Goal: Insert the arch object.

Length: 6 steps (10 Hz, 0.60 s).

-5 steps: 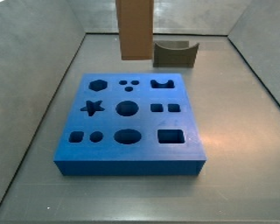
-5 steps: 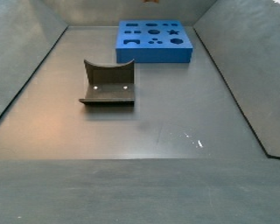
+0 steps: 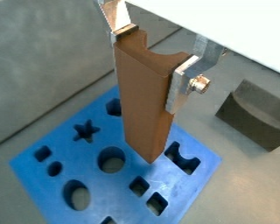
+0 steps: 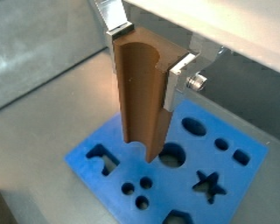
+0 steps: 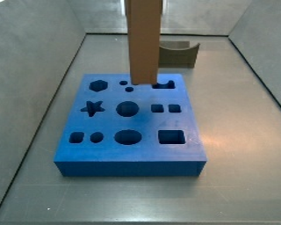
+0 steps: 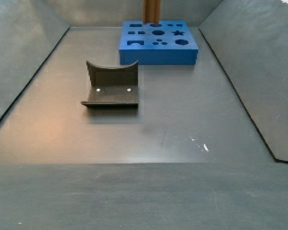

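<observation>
The arch object [image 5: 146,39] is a tall orange-brown block held upright, its lower end just above the back of the blue board [image 5: 131,149]. My gripper [image 3: 152,52] is shut on the block's top end, which has a curved dip; this shows in both wrist views [image 4: 147,51]. One finger [image 3: 122,26] presses one side and the other finger [image 3: 184,80] the opposite side. The arch-shaped hole [image 5: 167,83] lies just beside the block's lower end and also shows in a wrist view [image 3: 185,157]. In a side view only a sliver of the block [image 6: 151,9] shows above the board [image 6: 160,43].
The fixture [image 6: 111,85], a dark bracket with a curved top, stands on the grey floor apart from the board; it also shows behind the board [image 5: 178,54]. Grey walls close in the floor. The board has several other holes, such as a star [image 5: 92,109].
The block has come down from higher up to just above the board, next to the arch-shaped hole. The board and the fixture have not moved.
</observation>
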Available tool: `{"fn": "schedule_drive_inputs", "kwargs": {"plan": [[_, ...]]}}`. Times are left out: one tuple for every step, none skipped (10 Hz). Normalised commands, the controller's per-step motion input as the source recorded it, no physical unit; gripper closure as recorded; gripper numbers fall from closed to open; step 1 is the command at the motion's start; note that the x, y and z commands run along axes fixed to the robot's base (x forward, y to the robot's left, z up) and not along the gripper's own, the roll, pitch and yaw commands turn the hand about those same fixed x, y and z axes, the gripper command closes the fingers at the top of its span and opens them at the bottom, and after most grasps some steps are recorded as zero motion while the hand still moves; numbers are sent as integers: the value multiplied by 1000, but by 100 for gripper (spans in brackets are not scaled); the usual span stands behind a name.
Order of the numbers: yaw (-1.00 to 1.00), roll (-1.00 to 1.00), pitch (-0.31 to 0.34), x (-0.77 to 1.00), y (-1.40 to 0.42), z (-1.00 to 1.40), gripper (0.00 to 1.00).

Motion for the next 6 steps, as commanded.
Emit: {"fn": "schedule_drive_inputs", "kwargs": {"plan": [[0, 0, 0, 163, 366, -300, 100], [0, 0, 0, 140, 343, -186, 100], [0, 0, 0, 83, 240, -180, 100], [0, 0, 0, 71, 180, -223, 100], [0, 0, 0, 89, 131, -257, 100], [0, 0, 0, 191, 100, -269, 100]]}}
